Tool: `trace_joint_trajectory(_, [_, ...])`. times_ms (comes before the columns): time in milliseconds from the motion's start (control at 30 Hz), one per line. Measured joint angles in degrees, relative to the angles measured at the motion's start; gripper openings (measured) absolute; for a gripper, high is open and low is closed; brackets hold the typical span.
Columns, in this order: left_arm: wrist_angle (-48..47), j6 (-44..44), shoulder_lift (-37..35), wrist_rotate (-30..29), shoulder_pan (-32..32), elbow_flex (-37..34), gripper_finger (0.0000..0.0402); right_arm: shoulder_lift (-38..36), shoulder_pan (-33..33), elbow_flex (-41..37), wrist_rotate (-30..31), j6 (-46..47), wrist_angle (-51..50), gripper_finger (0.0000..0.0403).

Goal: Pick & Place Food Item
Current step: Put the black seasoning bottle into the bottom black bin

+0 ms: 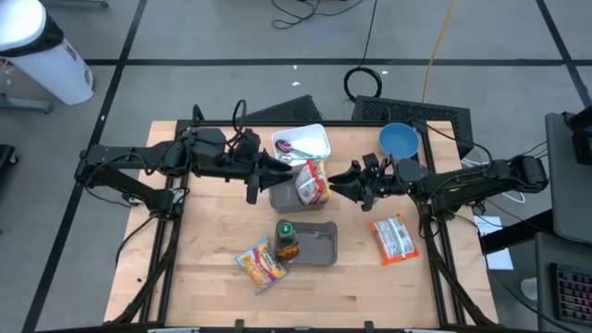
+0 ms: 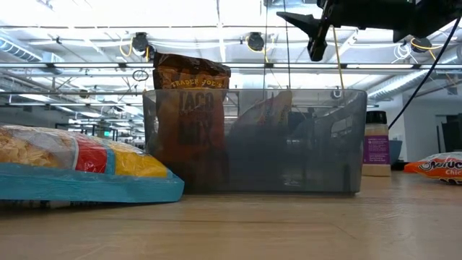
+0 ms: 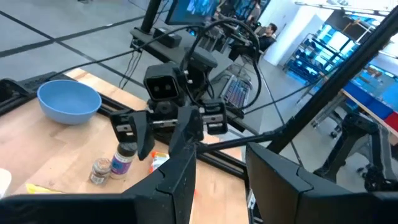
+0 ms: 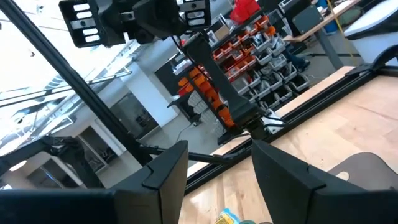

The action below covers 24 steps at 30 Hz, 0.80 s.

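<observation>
A white, orange and yellow food bag [image 1: 313, 182] rests at the right end of a grey bin [image 1: 280, 196] at the table's middle. My left gripper [image 1: 285, 169] is open and empty just left of the bag, raised off the table. My right gripper [image 1: 335, 180] is open and empty just right of it, and shows high up in the low view [image 2: 310, 40]. Each wrist view shows the other gripper ahead: the right one [image 3: 171, 124], the left one [image 4: 137, 15]. A brown Trader Joe's bag [image 2: 189, 108] stands in the left end of the nearer grey bin [image 2: 289, 144].
A chips bag [image 1: 262, 264] lies near the front edge and an orange pack [image 1: 393, 239] at the right. A blue bowl [image 1: 398, 141] and a white container [image 1: 302, 143] stand at the far edge. Small bottles [image 3: 112, 167] stand near the bowl.
</observation>
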Motion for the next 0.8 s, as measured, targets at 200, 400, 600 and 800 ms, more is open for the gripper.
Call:
trace_joint_trajectory(200, [-1.45,1.26,0.0,0.31,-0.02,0.01,0.015,-0.43,-0.02,0.0,1.77,-1.25,1.22,0.0171])
trace_joint_trajectory(400, [-11.25,7.07,-0.46,-3.8,0.78,0.0,0.015,-5.64,-0.02,3.48,7.45,-10.63,-7.69,0.0171])
trace_joint_trajectory(600, [-12.98,10.5,-0.9,-4.32,1.55,0.32,0.015,-10.52,-0.02,14.24,11.77,-20.05,-34.79,0.0171])
trace_joint_trajectory(800, [-20.15,10.08,-1.01,-3.31,3.36,4.94,0.015,-13.62,0.0,21.93,12.59,-23.52,-50.78,0.0171])
